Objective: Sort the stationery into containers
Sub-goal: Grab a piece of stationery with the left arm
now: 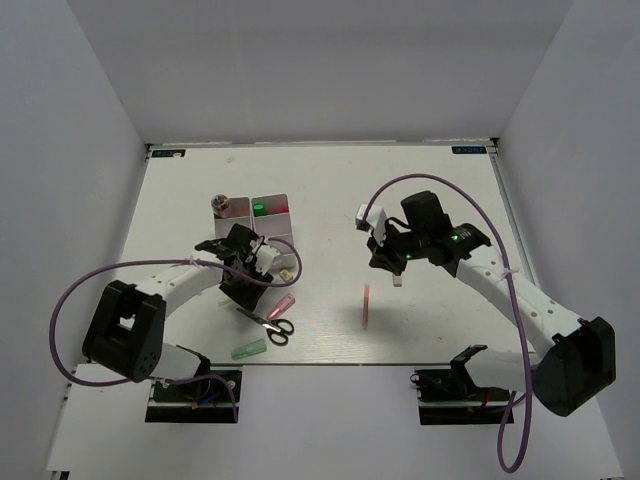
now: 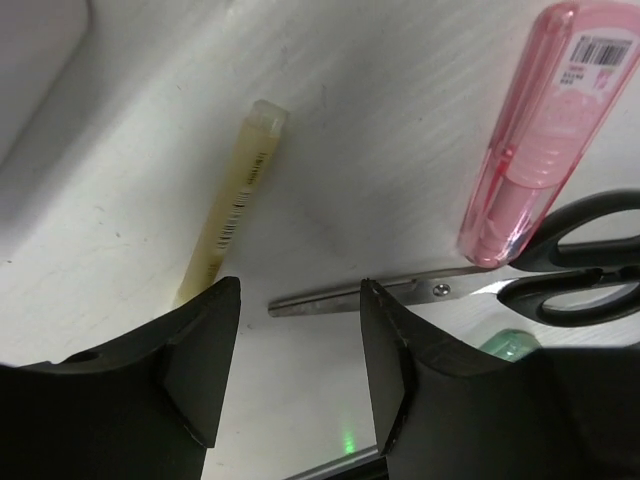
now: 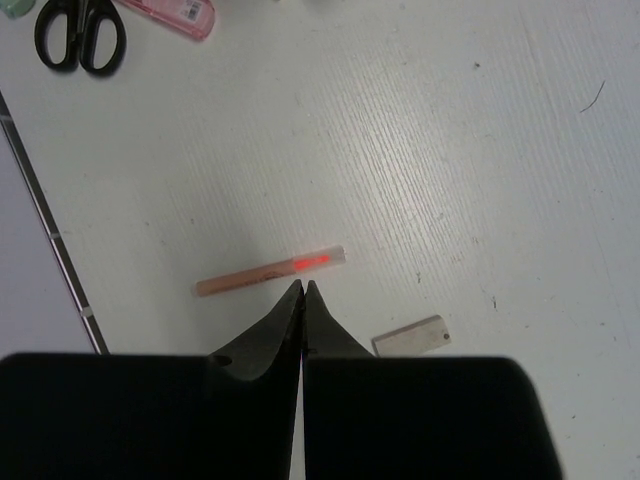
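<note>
My left gripper [image 2: 300, 305] is open and empty, low over the table; it also shows in the top view [image 1: 242, 290]. Just past its fingertips lie a thin yellow stick [image 2: 235, 205] and the blades of the black-handled scissors [image 2: 400, 295]. A pink highlighter [image 2: 545, 130] and a pale green marker [image 2: 510, 345] lie by the scissors' handles. My right gripper [image 3: 303, 288] is shut and empty, its tips just short of a thin pink stick [image 3: 270, 270]. A small white eraser [image 3: 411, 336] lies to its right. A white tray [image 1: 280, 228] stands behind my left gripper.
In the top view the scissors [image 1: 270, 325], pink highlighter [image 1: 283, 305] and green marker [image 1: 248, 349] lie near the front edge, left of centre. The pink stick [image 1: 366, 305] lies mid-table. A small dark item [image 1: 222, 205] sits in the tray. White walls enclose the table.
</note>
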